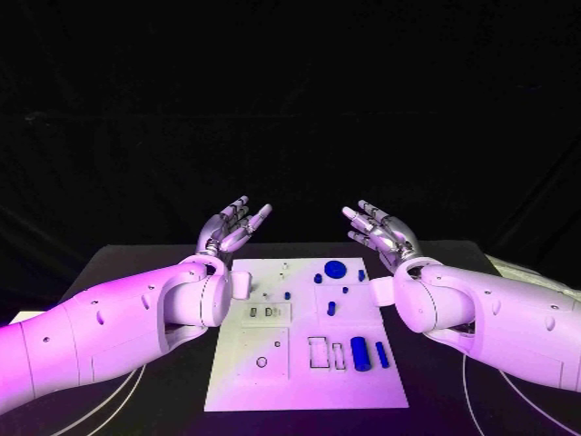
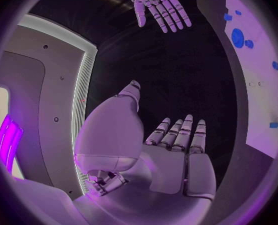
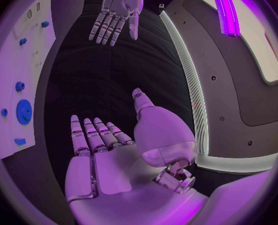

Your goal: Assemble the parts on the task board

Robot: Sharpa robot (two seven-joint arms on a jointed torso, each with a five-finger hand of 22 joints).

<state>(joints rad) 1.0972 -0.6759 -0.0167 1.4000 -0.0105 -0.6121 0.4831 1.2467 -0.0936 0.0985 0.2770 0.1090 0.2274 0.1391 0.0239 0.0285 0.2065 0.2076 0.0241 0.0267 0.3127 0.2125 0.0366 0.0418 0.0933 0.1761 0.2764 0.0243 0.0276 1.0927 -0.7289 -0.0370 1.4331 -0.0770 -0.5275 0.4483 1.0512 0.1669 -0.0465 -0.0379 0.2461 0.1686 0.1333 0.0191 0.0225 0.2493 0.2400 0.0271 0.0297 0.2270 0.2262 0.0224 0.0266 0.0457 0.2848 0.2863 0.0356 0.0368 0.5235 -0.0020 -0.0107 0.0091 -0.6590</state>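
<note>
The task board (image 1: 304,363) lay flat in the middle of the black table (image 1: 435,400), running from the centre of the head view down toward six o'clock. The left hand (image 1: 231,227) was raised at about eleven o'clock from the board's far edge, palm turned inward, its fingers (image 1: 251,214) straight and slightly spread, holding nothing. The right hand (image 1: 379,229) mirrored it at about one o'clock, fingers extended and apart, also empty, well clear of the board. Both hands hung above the table beyond the board's far edge, with a gap between them. On the board, a round blue disc (image 1: 335,269) sat near the far edge, small blue parts (image 1: 331,308) were scattered just nearer than it, and a larger blue cylinder (image 1: 359,352) lay beside a thinner blue bar (image 1: 382,354) toward the near right corner, around five o'clock. Rectangular slots (image 1: 318,351) stood just left of the cylinder.
</note>
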